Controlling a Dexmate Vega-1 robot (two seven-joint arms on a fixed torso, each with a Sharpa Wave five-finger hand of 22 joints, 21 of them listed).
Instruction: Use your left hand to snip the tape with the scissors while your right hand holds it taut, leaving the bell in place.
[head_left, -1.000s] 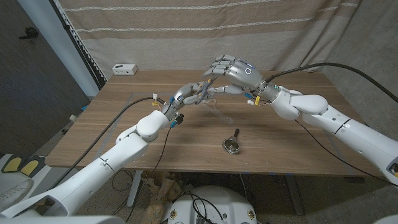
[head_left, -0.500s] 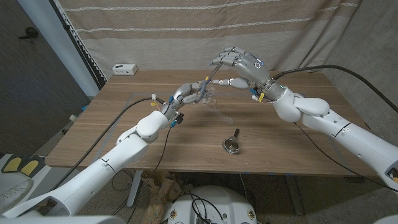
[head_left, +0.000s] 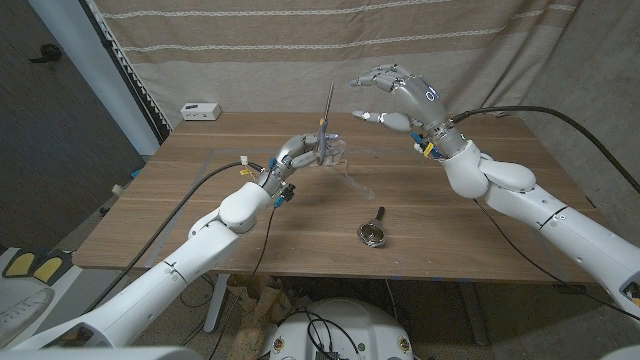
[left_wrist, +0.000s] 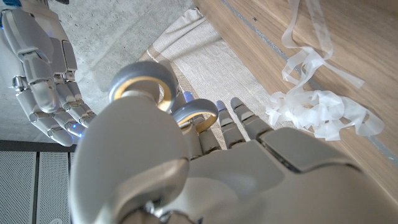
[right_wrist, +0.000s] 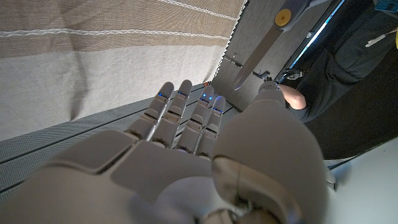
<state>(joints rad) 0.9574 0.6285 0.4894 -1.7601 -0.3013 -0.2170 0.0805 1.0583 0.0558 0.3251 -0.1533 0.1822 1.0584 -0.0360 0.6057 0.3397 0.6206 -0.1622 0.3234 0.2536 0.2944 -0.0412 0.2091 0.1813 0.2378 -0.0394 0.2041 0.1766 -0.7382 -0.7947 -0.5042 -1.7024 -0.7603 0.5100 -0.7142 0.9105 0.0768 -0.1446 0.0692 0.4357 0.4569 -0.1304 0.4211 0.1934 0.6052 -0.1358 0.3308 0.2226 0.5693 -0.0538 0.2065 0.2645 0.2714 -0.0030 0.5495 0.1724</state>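
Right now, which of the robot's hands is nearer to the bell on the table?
Left. The left hand, holding the scissors, is behind and left of the bell; the right hand is raised farther back.

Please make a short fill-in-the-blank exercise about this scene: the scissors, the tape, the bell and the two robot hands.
1. The scissors are held by the ____ robot hand.
2. The right robot hand is raised with fingers spread and holds ____.
3. The bell lies on the ____, nearer the robot than both hands.
4. A crumpled heap of clear ____ lies on the wood beside the left robot hand.

Missing words: left; nothing; table; tape
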